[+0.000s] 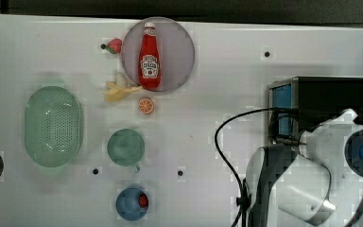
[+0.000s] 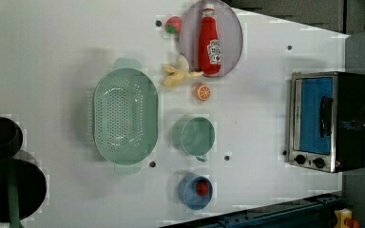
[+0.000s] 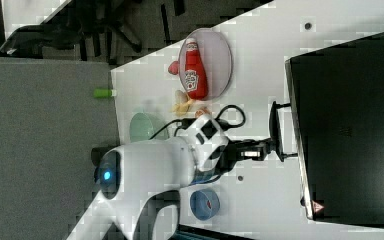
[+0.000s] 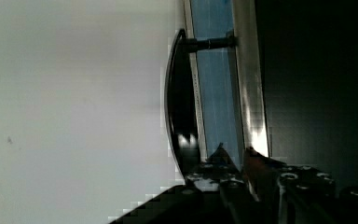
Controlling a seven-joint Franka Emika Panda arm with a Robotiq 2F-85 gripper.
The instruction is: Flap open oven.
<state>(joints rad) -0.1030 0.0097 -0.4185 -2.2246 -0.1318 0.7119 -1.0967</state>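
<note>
A: Although the arm (image 1: pixel 288 184) covers much of it in the top view, where does the oven (image 2: pixel 330 121) stand on the white tabletop (image 1: pixel 217 85)?

B: At the top view's right edge, well apart from the green colander (image 2: pixel 125 115). The left view gives its whole front: blue glass door, black bar handle (image 2: pixel 326 116), two knobs low down. The right view gives mostly its black top, with the handle (image 3: pixel 275 131) sticking out beside it.

A: And the pincer (image 3: pixel 266 149)?

B: Narrowly parted, right at the handle in the right view. The wrist view puts one finger (image 4: pixel 219 156) between bar and glass, the other at the silver frame. Whether it truly clamps the bar, I cannot tell. The door looks closed.

A: Anything cut off?

B: Dark round things beyond the colander, away from the oven, are clipped in the left view. The ketchup bottle (image 1: pixel 149 56) lies on a grey plate (image 1: pixel 179 49) between oven and colander.
</note>
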